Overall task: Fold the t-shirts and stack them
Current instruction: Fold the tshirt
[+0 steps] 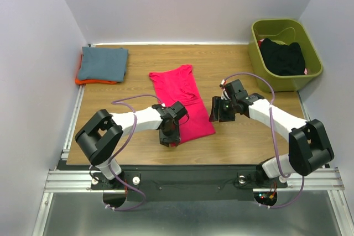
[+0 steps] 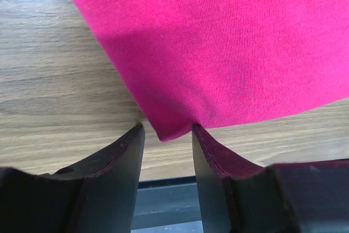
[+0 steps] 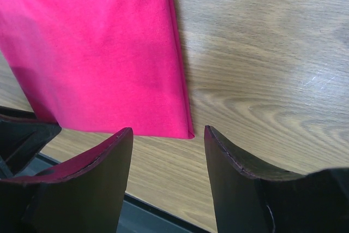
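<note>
Pink shirt (image 1: 180,100) lies as a long strip in the middle of the table (image 1: 238,64). Left gripper (image 2: 166,129) straddles its near left corner, jaws apart, nothing pinched yet. Right gripper (image 3: 169,132) hovers open over the near right corner. Both look set to lift that hem for a fold.

pink t-shirt (image 1: 180,100): folded, mid-table | blue-grey t-shirt (image 1: 102,63): folded atop orange t-shirt (image 1: 83,82) | black garment (image 1: 283,56): in bin (image 1: 256,59)
</note>
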Tool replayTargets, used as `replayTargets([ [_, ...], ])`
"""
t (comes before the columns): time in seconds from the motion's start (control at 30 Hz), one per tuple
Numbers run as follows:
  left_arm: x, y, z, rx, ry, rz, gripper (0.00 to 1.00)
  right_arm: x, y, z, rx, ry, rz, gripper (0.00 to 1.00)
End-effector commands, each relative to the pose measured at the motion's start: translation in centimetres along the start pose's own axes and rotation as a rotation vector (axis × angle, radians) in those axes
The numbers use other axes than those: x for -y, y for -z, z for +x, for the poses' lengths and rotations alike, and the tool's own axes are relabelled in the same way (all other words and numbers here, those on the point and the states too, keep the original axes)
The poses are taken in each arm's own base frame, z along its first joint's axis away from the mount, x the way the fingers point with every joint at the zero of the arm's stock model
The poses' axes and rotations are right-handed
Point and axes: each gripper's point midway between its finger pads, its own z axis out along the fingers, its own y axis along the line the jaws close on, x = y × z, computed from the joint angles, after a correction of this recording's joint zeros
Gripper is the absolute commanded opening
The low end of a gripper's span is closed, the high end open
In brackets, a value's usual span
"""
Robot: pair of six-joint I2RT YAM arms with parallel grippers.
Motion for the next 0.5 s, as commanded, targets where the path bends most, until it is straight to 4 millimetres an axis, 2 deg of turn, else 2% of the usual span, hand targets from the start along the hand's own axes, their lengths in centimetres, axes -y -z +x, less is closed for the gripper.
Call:
replayTargets([
  [0.0,-0.9,-1.2,0.0,-0.017,-0.009,-0.046,0.5,0.2,-0.5,0.4,-0.006,0.023,0.008,0.61],
  [0.17,-1.1,-1.6,0.3,-0.032,-0.009,-0.05,0.46,0.7,-1.2,1.3,-0.035,0.024,0.033,0.61],
  [0.47,-1.1,-2.2,0.4,-0.052,-0.02,-0.038,0.27,1.1,-3.0,3.3,-0.105,0.025,0.096,0.61],
])
